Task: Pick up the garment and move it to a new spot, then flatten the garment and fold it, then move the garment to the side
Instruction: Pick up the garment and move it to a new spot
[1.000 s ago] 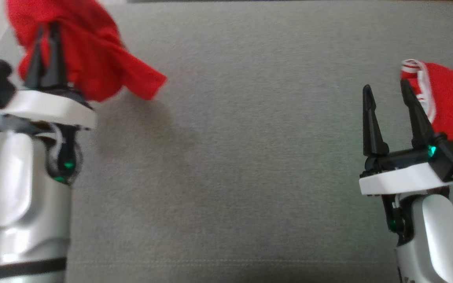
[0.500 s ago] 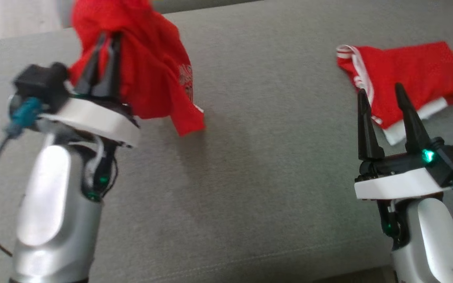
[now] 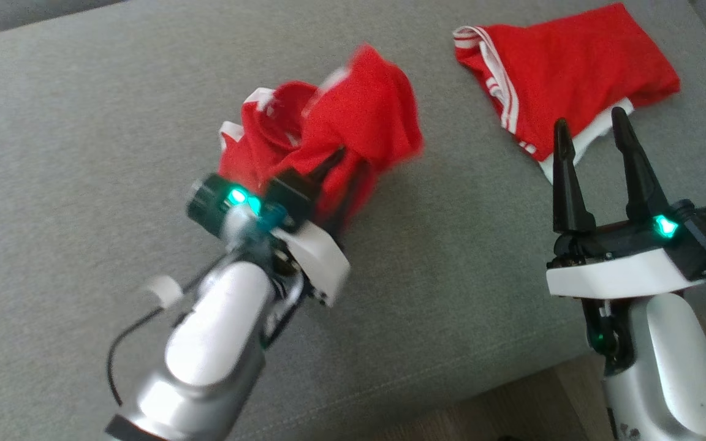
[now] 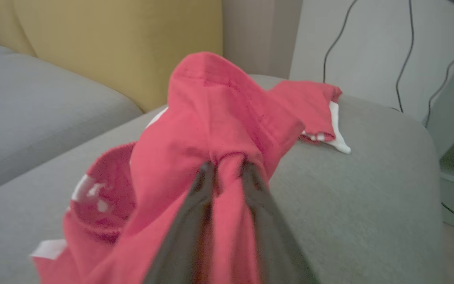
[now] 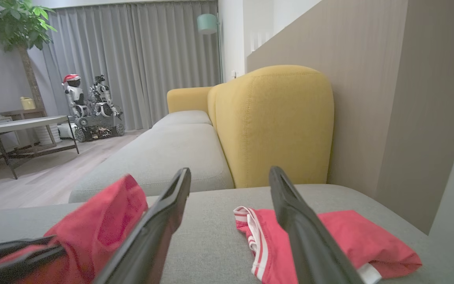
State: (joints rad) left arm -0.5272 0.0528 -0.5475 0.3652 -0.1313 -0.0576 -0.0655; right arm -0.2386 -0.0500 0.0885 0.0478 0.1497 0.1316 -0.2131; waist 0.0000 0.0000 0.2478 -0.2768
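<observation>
A crumpled red garment [image 3: 359,116] with white trim is bunched on the grey sofa seat [image 3: 83,153] near the middle. My left gripper [image 3: 344,168] is shut on a fold of it, fingers partly buried in the cloth. In the left wrist view both dark fingers [image 4: 207,185] pinch the red garment [image 4: 211,102]. My right gripper [image 3: 592,135] stands open and holds nothing, just in front of a second, folded red garment [image 3: 567,67]. In the right wrist view the open right gripper [image 5: 231,177] frames that folded piece [image 5: 329,236], with the held garment [image 5: 101,225] at the lower left.
The seat's front edge [image 3: 482,392] runs across the lower right, with wood floor below it. A yellow backrest [image 5: 274,118] stands behind the seat. A wall with hanging cables [image 4: 329,43] is beyond the seat's end. A table [image 5: 18,124] and another robot [image 5: 89,106] stand far off.
The head camera has shifted, bringing the whole folded garment into view. My left gripper has carried the red garment rightward, closer to the folded one. The right gripper stays open.
</observation>
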